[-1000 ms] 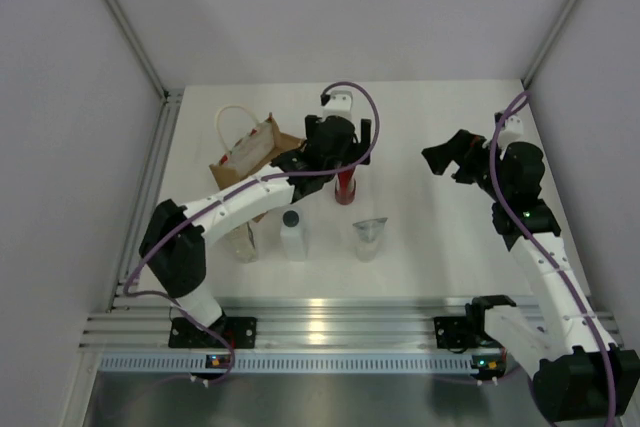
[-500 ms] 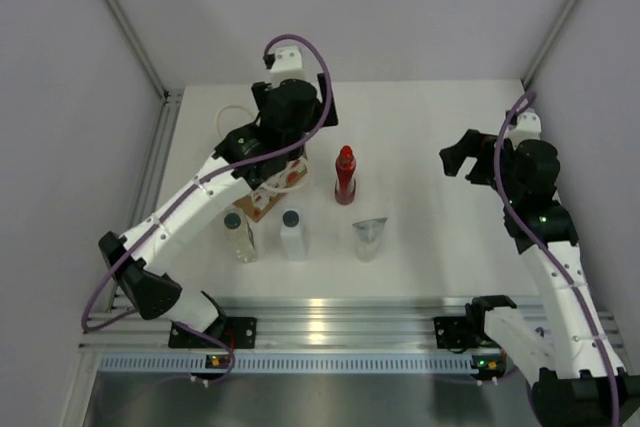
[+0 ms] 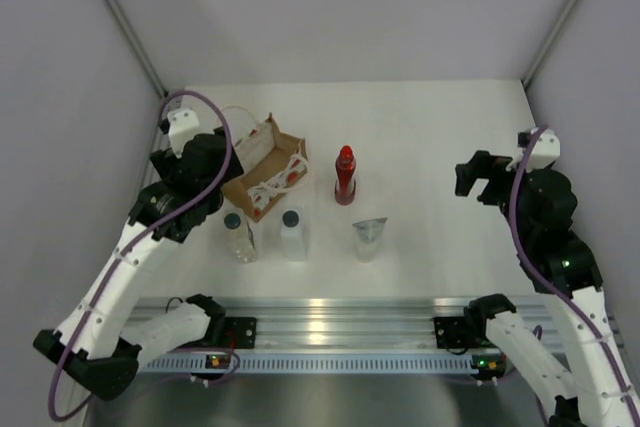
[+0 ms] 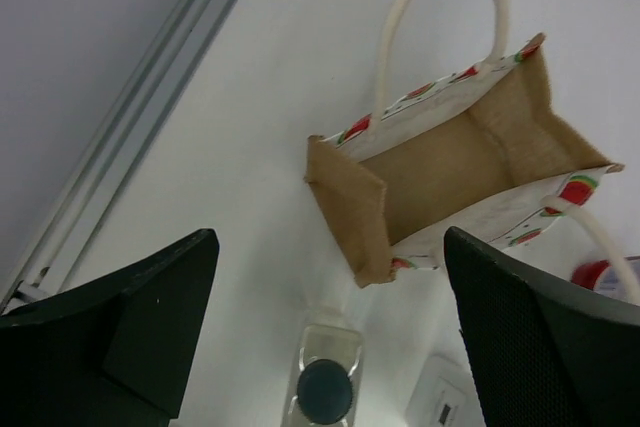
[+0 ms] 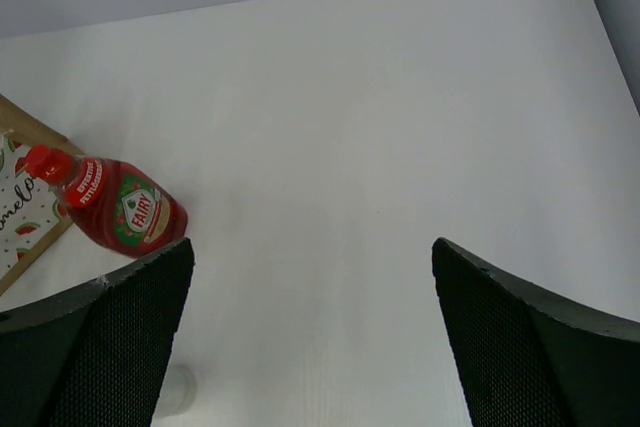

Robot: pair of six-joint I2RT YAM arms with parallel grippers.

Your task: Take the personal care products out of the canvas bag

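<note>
Since half a second ago the left arm has swung away from above the small tan-brown canvas bag (image 3: 262, 160) to the left edge of the white tabletop (image 3: 440, 127), and the right arm has drawn a little further right.

All four products stand outside the bag. A clear bottle with a dark cap (image 3: 238, 235), a white bottle with a dark cap (image 3: 292, 234) and a silvery-grey pouch (image 3: 369, 238) form a row near the front. The slim red bottle with a pointed top (image 3: 345, 175) stands behind them, just right of the bag; the right wrist view shows a green and white label on it.

The bag sits at the back left with its mouth turned toward the left wrist camera. Its inside is plain tan with nothing visible in it, and its edges are white with small red marks. One white rope handle (image 4: 440, 7) loops out over the table; the other is cut off at the frame edge. Whether the bag is upright or tipped over I cannot tell.

In the left wrist view only the clear bottle's cap and shoulders show, and the white bottle is a mere corner.

The left gripper (image 4: 328, 247) has its fingers spread wide, gripping nothing, above the bag's near corner. The right gripper (image 5: 312, 247) is likewise spread over bare table, well apart from everything. An aluminium rail (image 3: 330, 322) runs along the near edge.
</note>
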